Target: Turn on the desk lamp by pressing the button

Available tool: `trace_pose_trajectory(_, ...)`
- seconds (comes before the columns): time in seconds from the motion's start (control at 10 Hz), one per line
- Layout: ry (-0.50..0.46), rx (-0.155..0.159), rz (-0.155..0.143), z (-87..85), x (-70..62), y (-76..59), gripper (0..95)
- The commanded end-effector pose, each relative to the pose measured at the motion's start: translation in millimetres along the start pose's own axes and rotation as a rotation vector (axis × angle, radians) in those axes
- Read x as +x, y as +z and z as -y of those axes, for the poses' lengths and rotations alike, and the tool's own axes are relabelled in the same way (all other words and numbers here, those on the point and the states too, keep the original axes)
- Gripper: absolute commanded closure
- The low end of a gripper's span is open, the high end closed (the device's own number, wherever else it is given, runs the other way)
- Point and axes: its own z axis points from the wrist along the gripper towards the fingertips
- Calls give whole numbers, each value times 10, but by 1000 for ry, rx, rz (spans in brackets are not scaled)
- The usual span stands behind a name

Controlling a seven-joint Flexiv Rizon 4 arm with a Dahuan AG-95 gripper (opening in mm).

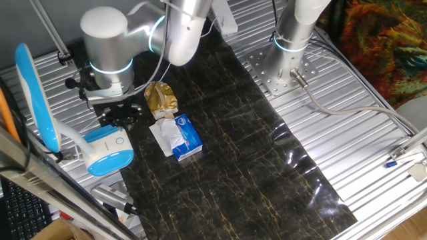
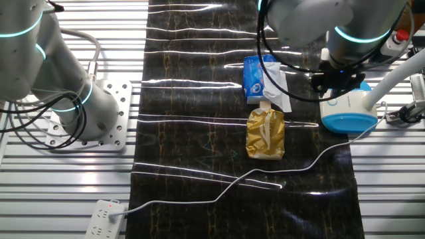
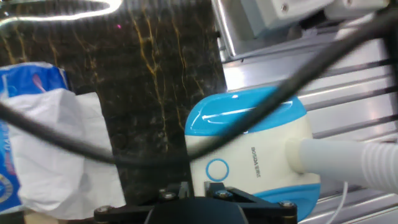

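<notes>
Although the gripper (image 1: 120, 115) hangs just at 12 o'clock of the desk lamp (image 1: 109, 151) base at the mat's left edge, its round button (image 3: 217, 169) looks unpressed and the head unlit, so the press remains; the jaws are nearly closed.

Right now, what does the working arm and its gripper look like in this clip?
The arm is smooth silver-grey with rounded cylindrical joints, each ringed by a glowing cyan band. Its gripper is a black, blocky unit. A thin black cable loops across the hand view. A second, similar silver arm with the same cyan rings is bolted to a perforated plate.
</notes>
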Motion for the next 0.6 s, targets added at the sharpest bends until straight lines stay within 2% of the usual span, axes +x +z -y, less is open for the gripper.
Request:
trace_pose_trajectory(0.1,-6,-2,-1,12,4,4,570)
trace_pose_trajectory(0.5,-21,2,9,-2,11,78,570)
trace_pose_trajectory(0.6,-16,3,20,-9,9,109,570)
